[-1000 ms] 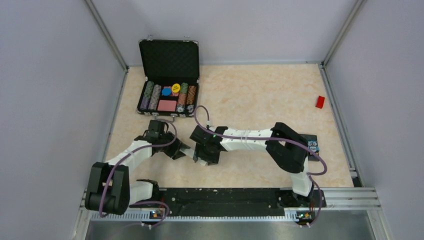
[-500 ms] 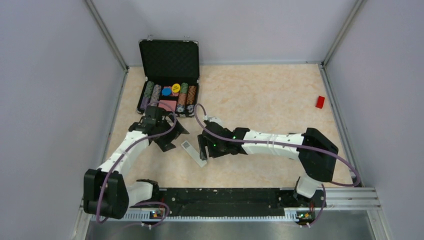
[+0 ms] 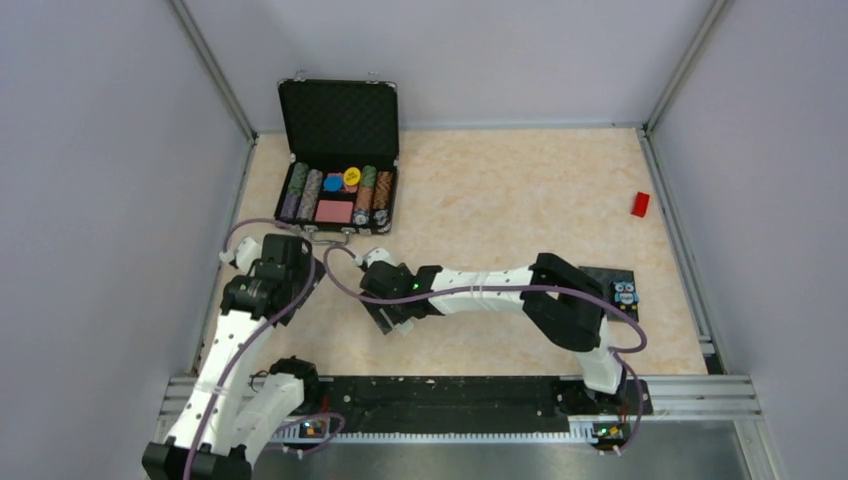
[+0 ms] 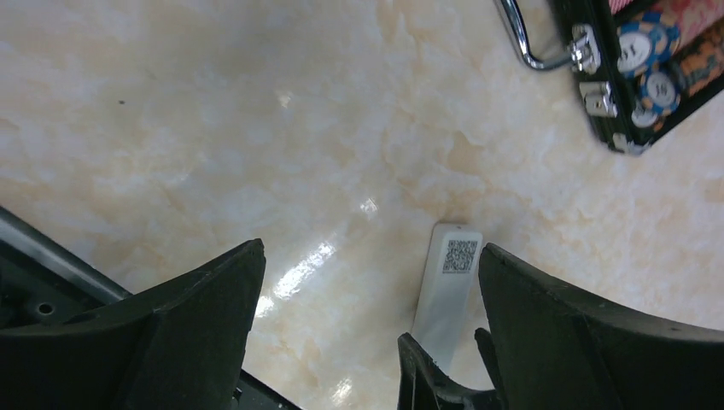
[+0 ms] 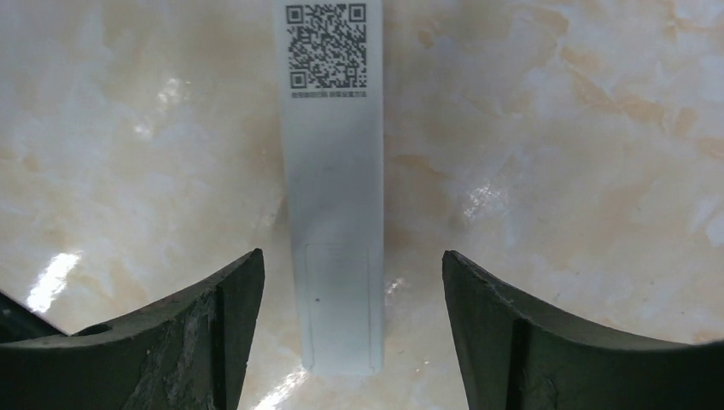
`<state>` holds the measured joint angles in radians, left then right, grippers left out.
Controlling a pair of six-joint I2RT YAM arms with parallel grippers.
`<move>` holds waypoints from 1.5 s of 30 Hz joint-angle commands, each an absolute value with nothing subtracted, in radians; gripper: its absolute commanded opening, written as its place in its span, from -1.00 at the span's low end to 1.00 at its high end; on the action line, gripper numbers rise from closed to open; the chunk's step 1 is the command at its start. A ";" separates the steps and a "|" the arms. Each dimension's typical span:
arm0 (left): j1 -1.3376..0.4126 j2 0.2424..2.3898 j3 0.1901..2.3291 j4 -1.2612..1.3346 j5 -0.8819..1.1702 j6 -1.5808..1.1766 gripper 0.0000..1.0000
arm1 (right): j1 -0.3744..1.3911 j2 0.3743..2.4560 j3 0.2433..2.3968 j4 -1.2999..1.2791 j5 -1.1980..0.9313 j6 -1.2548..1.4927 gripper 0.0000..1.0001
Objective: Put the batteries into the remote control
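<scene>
The remote control is a slim white bar lying flat on the marble table, a QR label at its far end and a closed cover outline at its near end. My right gripper hangs open just above that near end, one finger on each side, not touching it. In the top view the right gripper covers most of the remote. My left gripper is wide open and empty, off to the left. Its wrist view shows the remote at the lower right. The batteries are out of view.
An open black case of poker chips stands at the back left, its latch corner near the left gripper. A small red block lies at the far right. A dark card with an owl sits by the right arm.
The left gripper opened, let go of the remote and drew back to the left. The remote now lies on the table. The right gripper opened wider and shifted left over it.
</scene>
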<state>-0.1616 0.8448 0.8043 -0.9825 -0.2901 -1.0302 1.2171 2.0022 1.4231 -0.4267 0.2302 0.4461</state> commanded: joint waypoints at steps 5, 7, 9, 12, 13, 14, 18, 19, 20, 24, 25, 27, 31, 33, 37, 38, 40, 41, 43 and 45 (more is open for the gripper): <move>-0.161 0.652 0.757 -1.090 -0.508 -1.276 0.98 | 1.219 2.052 1.469 -0.420 0.341 0.376 0.05; -0.161 0.642 0.759 -1.080 -0.521 -1.277 0.98 | 1.214 2.033 1.445 -0.414 0.384 0.389 -0.23; -0.161 0.641 0.764 -1.072 -0.528 -1.280 0.98 | 1.204 2.001 1.407 -0.408 0.417 0.404 -0.45; -0.161 0.644 0.765 -1.071 -0.532 -1.294 0.98 | 1.177 1.919 1.326 -0.399 0.460 0.427 -0.53; -0.161 0.643 0.762 -1.071 -0.532 -1.299 0.98 | 1.165 1.886 1.296 -0.397 0.469 0.439 -0.53; -0.161 0.643 0.758 -1.071 -0.533 -1.303 0.98 | 1.152 1.851 1.260 -0.397 0.482 0.454 -0.54; -0.161 0.644 0.744 -1.055 -0.514 -1.305 0.98 | 1.079 1.706 1.118 -0.404 0.522 0.495 -0.54; -0.161 0.644 0.741 -1.048 -0.505 -1.300 0.98 | 1.061 1.675 1.082 -0.404 0.529 0.496 -0.53; -0.161 0.644 0.736 -1.035 -0.494 -1.286 0.98 | 1.031 1.649 1.053 -0.401 0.531 0.492 -0.51; -0.161 0.641 0.723 -0.960 -0.405 -1.203 0.98 | 0.943 1.576 0.923 -0.304 0.455 0.415 -0.43; -0.161 0.634 0.720 -0.938 -0.379 -1.179 0.98 | 0.925 1.563 0.899 -0.275 0.428 0.392 -0.42; -0.161 0.616 0.711 -0.897 -0.333 -1.132 0.98 | 0.901 1.556 0.878 -0.260 0.413 0.370 -0.42; -0.161 0.586 0.703 -0.824 -0.234 -1.045 0.98 | 0.867 1.569 0.866 -0.249 0.409 0.359 -0.37; -0.161 0.591 0.709 -0.804 -0.170 -0.998 0.97 | 0.857 1.572 0.869 -0.254 0.397 0.372 -0.28; -0.161 0.644 0.754 -0.844 -0.051 -0.940 0.94 | 0.847 1.554 0.914 -0.321 0.353 0.423 0.20; -0.161 0.656 0.768 -0.856 -0.034 -0.927 0.94 | 0.848 1.539 0.918 -0.334 0.361 0.434 0.32; -0.161 0.683 0.798 -0.877 -0.007 -0.895 0.97 | 0.848 1.496 0.923 -0.351 0.376 0.452 0.51; -0.161 0.694 0.821 -0.880 0.038 -0.866 0.98 | 0.847 1.471 0.924 -0.365 0.384 0.460 0.56; -0.161 0.711 0.885 -0.922 0.072 -0.816 0.98 | 0.848 1.396 0.933 -0.413 0.399 0.486 0.70; -0.161 0.709 0.944 -0.968 0.061 -0.805 0.98 | 0.847 1.304 0.928 -0.462 0.417 0.504 0.81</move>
